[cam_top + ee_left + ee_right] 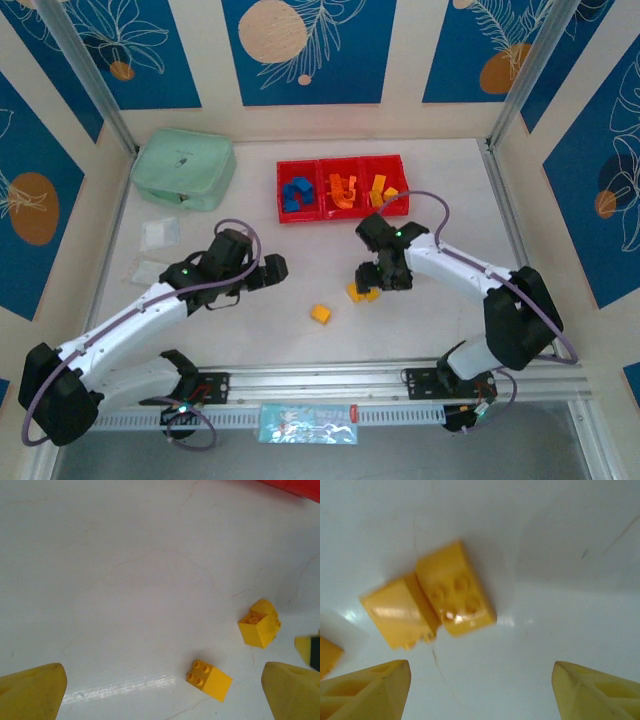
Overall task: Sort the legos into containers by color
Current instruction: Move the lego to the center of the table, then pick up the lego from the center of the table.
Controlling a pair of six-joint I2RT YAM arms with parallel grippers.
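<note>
A: What are the yellow bricks (455, 592) made of?

B: Hard plastic, smooth and glossy, with bright highlights. The white table (125, 580) beneath is smooth and faintly shiny, marked by hairline scratches.

A: And the rest?

B: The red bins (300, 168) are shiny plastic. The mint-green pouch (183, 168) is soft matt cloth. The near rail (330, 378) is silver metal. The yellow fingers (365, 692) of the right gripper (481, 667) look like matt plastic.
</note>
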